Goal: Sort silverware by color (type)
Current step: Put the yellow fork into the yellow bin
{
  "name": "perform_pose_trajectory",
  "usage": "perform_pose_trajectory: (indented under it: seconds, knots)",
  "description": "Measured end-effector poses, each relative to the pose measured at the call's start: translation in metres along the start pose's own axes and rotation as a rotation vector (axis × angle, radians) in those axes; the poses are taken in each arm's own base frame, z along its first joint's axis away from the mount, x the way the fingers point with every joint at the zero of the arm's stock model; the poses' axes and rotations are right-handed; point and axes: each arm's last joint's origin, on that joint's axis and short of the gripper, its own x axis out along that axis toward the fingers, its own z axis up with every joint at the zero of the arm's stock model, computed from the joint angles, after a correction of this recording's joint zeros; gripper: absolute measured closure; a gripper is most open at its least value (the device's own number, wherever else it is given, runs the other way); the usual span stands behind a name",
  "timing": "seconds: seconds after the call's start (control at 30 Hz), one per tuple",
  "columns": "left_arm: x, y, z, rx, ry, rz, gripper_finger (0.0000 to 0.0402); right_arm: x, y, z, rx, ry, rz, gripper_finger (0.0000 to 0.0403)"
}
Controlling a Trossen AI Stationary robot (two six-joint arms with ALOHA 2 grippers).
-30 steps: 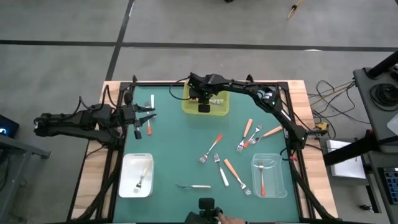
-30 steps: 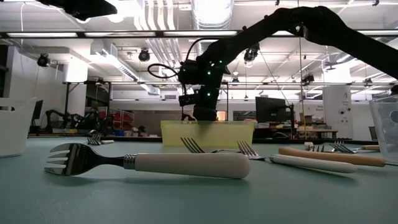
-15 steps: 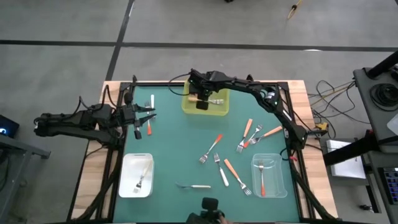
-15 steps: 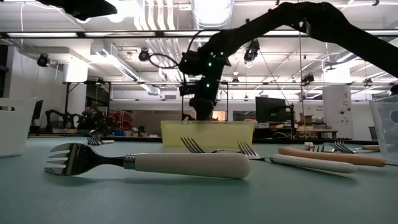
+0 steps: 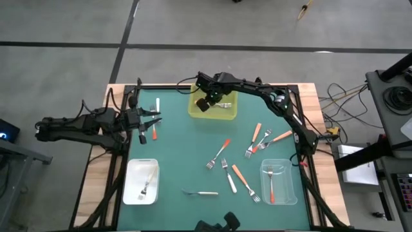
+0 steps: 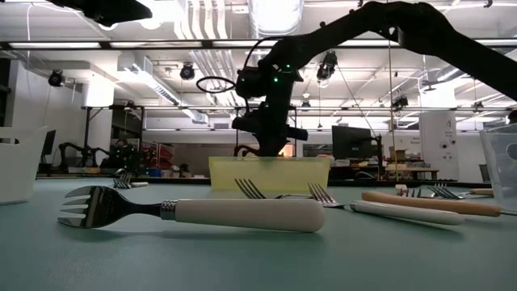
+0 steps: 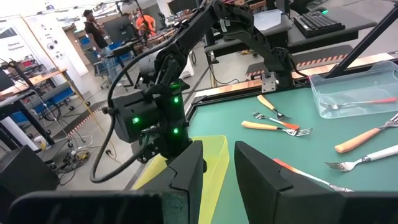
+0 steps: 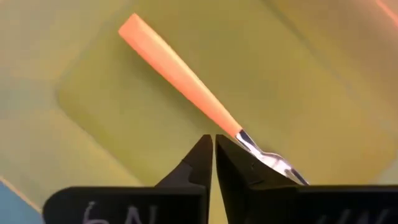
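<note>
My right gripper [image 5: 204, 102] is shut and hangs over the yellow tray [image 5: 226, 115] at the table's far edge. In the right wrist view its fingertips [image 8: 213, 148] stand just above a fork with a light orange handle [image 8: 174, 71] that lies flat on the tray floor. My left gripper [image 5: 149, 124] is open and waits at the table's left side, near a white fork [image 5: 158, 105] and a red-orange fork [image 5: 155, 133]. Several more forks [image 5: 233, 161] lie scattered on the green mat to the right of centre.
A white tray [image 5: 131, 191] at the near left holds a white fork. A clear tray [image 5: 288, 191] at the near right holds a red-orange fork. A white-handled fork [image 6: 194, 212] lies near the table's near edge. The mat between the yellow tray and the near fork has forks on it.
My right gripper has risen a little out of the yellow tray and turned about its wrist, staying over the tray. The light orange fork has stayed in the tray.
</note>
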Motion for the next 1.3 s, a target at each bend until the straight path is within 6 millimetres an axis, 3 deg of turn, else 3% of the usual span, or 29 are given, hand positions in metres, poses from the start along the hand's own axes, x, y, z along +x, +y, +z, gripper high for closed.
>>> perform_pose_trajectory:
  seconds: [0.47,0.87,1.3]
  knots:
    - [0.000,0.000,-0.001,0.003,0.006,-0.002,0.0326,0.008,0.000,-0.002,0.079,0.052,0.070,0.0394]
    - [0.000,0.000,-0.001,0.004,0.006,-0.002,0.0326,0.026,-0.005,-0.013,0.097,0.112,0.032,0.0394]
    - [0.000,0.000,-0.001,0.004,0.006,-0.002,0.0326,0.027,-0.017,-0.007,0.110,0.056,-0.044,0.0394]
